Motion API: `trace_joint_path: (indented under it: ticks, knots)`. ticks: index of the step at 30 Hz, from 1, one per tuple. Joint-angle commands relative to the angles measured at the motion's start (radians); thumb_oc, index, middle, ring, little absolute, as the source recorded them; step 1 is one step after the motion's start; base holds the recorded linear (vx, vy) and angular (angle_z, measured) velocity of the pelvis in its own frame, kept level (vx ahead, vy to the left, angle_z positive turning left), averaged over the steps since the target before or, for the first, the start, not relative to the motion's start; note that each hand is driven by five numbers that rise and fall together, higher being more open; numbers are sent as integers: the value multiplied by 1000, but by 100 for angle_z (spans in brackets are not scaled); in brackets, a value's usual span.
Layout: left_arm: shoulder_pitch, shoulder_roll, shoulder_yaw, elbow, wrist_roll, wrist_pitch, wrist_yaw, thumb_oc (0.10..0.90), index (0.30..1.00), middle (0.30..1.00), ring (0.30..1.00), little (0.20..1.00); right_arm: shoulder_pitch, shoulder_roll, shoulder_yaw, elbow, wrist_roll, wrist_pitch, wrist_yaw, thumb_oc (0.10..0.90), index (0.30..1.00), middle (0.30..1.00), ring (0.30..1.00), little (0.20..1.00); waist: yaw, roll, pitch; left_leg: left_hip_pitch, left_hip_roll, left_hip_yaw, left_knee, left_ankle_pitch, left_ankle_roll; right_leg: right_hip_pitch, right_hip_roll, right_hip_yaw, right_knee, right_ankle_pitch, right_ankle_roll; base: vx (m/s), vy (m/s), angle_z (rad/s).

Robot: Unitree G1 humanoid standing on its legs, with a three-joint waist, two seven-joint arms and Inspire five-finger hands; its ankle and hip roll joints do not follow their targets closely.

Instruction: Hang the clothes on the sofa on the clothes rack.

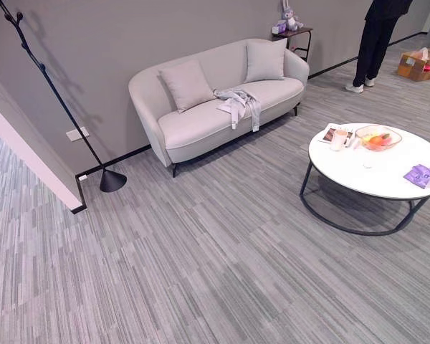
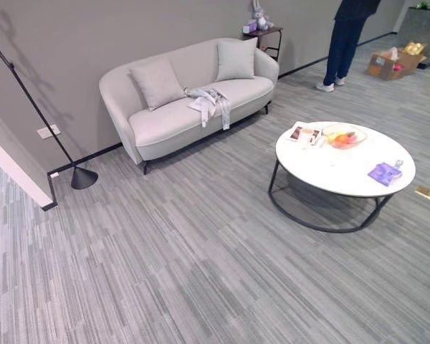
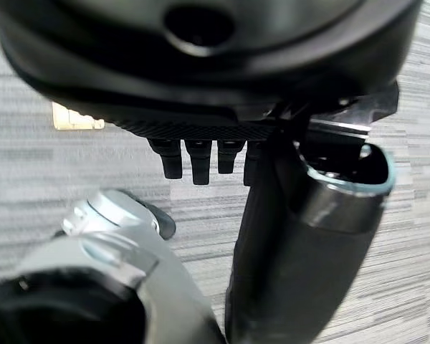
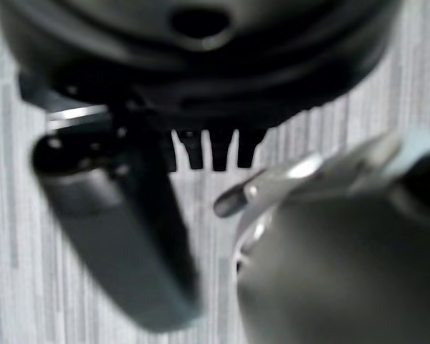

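No legible text, label, number or sign is found in any view. Print is present on the magazine [image 1: 336, 133] and on the purple packet [image 1: 421, 175], both lying on the round table [image 1: 387, 188], but it is too small to be read.

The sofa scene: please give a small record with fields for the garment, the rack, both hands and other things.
garment: light grey clothes draped over the sofa seat's front edge
rack: black clothes rack, left of sofa, nothing hanging
left hand: open, holds nothing
right hand: open, holds nothing
other: round white table; person standing behind
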Motion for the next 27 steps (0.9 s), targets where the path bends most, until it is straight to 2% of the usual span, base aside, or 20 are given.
trace_joint_path:
  ticks: [1, 14, 27]
  knots:
    - [-22, 16, 33, 59, -14, -25, -2, 800, 900, 900, 900, 900, -39, 16, -24, 53, 3, -13, 3, 800, 900, 900, 900, 900, -2, -64, -18, -27, -74, -19, -167, 82, 28, 41, -43, -11, -39, -74, 102, -1, -6, -4]
    - [-29, 2, -40, 36, 17, -29, -31, 800, 900, 900, 900, 900, -59, 33, 39, 7, -14, -28, 6, 800, 900, 900, 900, 900, -14, -73, -23, -17, -68, -10, -170, 72, 31, 40, -43, 8, -39, -69, 104, -2, -7, -4]
    - [-35, 19, -40, 41, 38, -37, -15, 800, 900, 900, 900, 900, -51, 62, 80, -42, -13, -37, 16, 800, 900, 900, 900, 900, -29, -89, -30, -9, -67, 4, -169, 60, 32, 42, -42, 26, -39, -67, 106, -7, 0, -5]
